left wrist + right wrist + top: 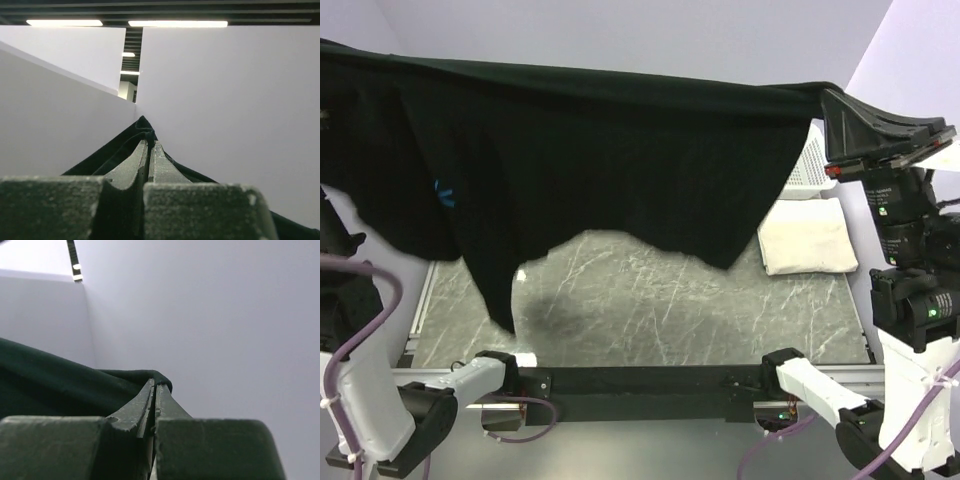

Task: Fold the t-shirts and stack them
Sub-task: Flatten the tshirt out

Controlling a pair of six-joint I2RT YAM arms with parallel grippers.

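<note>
- Black t-shirt (620, 150) hangs stretched across the upper half of the top view, its ragged lower edge dangling above the marble table (650, 300).
- Left gripper (148, 146) and right gripper (154, 388) each have their fingers clamped together on a bunch of black cloth.
- Step in hand, by my judgement: spreading the shirt in the air before laying it flat. The next move calls for lowering both arms evenly and keeping the cloth taut.
- Only the top view shows the cream-white t-shirt (807, 238), a neat pad at right centre below the white basket (817, 165). Only the left wrist view shows the left pinch.
</note>
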